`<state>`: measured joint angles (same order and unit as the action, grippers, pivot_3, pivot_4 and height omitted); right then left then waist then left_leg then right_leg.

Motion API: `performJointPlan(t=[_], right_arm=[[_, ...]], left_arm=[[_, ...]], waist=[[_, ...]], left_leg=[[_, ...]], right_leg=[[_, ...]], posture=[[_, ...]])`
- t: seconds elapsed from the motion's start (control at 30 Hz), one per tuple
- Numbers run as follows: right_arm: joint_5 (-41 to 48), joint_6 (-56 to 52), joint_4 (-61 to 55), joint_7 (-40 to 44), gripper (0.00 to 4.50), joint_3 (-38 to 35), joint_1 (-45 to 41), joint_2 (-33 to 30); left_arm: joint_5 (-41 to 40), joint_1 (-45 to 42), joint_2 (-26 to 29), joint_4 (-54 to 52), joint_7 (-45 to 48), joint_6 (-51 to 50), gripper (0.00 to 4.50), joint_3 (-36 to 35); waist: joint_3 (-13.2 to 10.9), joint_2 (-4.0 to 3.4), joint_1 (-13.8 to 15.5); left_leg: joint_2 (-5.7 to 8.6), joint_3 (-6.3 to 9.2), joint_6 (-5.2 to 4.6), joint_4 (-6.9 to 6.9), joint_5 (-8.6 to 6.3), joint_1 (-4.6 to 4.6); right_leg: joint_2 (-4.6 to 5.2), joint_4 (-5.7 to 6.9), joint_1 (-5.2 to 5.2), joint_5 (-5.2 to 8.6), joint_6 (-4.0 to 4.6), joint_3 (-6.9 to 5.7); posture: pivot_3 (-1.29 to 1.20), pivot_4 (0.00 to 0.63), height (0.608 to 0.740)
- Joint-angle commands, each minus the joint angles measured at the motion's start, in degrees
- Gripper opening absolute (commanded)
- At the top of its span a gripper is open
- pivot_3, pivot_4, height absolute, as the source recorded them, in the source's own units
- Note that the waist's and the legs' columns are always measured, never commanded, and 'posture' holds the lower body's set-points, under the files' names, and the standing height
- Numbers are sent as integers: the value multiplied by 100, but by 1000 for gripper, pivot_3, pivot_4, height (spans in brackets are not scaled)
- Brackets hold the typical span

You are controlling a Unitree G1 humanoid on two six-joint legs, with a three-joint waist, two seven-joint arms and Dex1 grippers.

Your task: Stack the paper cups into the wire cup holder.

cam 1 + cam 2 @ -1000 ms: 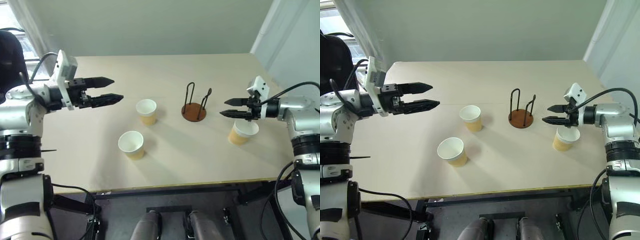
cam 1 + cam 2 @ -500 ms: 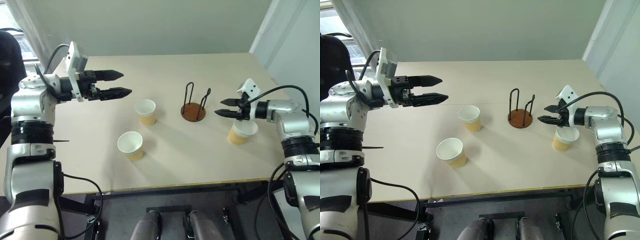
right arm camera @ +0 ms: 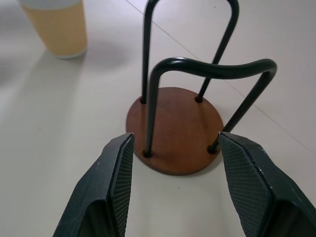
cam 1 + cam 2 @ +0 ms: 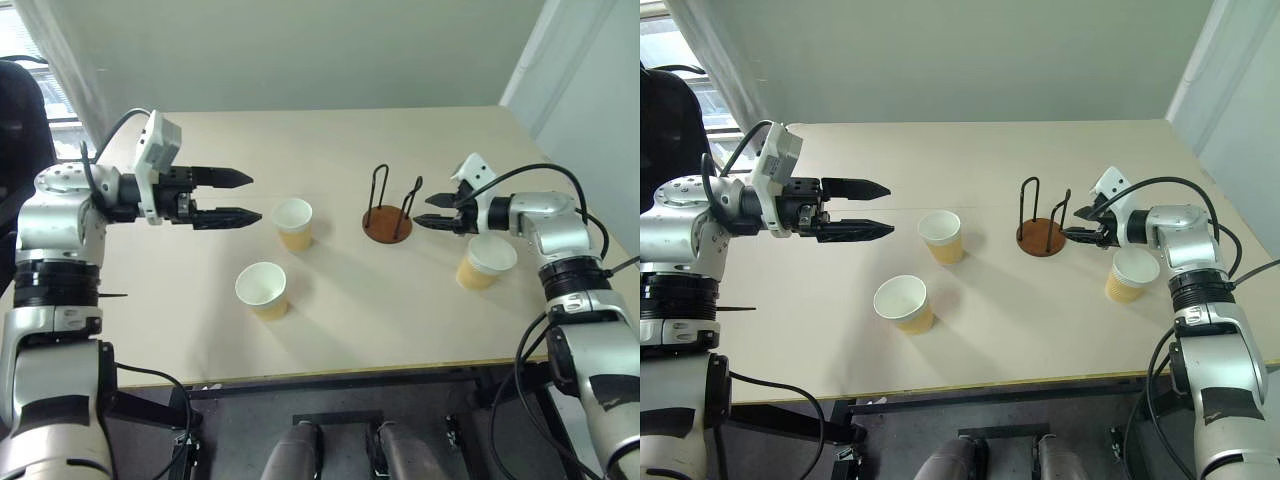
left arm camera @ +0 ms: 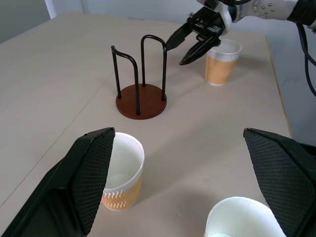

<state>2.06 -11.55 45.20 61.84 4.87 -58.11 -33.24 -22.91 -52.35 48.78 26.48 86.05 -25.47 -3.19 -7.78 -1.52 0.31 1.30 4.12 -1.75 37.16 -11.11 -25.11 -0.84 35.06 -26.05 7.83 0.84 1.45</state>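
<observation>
left gripper gaping, empty, beside nearest of the paper cups | right gripper parted (nothing held), just beside wire cup holder on table

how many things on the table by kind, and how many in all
paper cups: 3
wire cup holder: 1
total: 4

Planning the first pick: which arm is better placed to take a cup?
Left: its open gripper faces the nearest cup. The right gripper points at the wire cup holder.
</observation>
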Motion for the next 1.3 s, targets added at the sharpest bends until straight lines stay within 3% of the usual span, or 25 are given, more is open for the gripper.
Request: performJointPlan(t=[0.03, 0.53, 1.0, 1.1, 1.3], right_arm=[[-20, 126, 43, -41, 2699, -27, -248, 29], [47, -240, -360, 446, 2699, 180, -287, 230], [17, -486, -778, 175, 2699, 222, -317, 588], [-72, -450, -653, -4, 2100, 240, -366, 593], [-173, -505, -659, -171, 36, 313, -307, 618]], left_arm=[[-27, -29, 85, -178, 15, -29, 4456, -44], [8, -80, 90, -119, 9, -50, 4456, -46], [34, -130, 94, -24, -53, -28, 4456, -98], [37, -133, 100, 1, -79, -23, 4500, -117], [26, -143, 106, 37, -123, -17, 4500, -140]], waist=[[0, 0, -4], [0, 0, -12], [0, 0, -14], [0, 0, -16], [0, 0, -18]], left_leg=[[0, 0, 0, 0, 0, 0], [-1, 0, 2, -4, -10, -2], [-1, 0, 2, -3, -10, -4], [-1, 0, 2, -3, -11, -4], [-1, 0, 2, -3, -11, -4]], right_leg=[[0, -1, 0, 1, 1, 0], [-1, -2, -4, 0, 0, -2], [-1, -1, -6, 6, 10, -3], [-1, -1, -7, 6, 10, -3], [-1, 1, -8, 5, 9, -3]], posture=[[0, 150, 740], [0, 150, 740], [0, 150, 740], [0, 150, 740], [0, 150, 740]])
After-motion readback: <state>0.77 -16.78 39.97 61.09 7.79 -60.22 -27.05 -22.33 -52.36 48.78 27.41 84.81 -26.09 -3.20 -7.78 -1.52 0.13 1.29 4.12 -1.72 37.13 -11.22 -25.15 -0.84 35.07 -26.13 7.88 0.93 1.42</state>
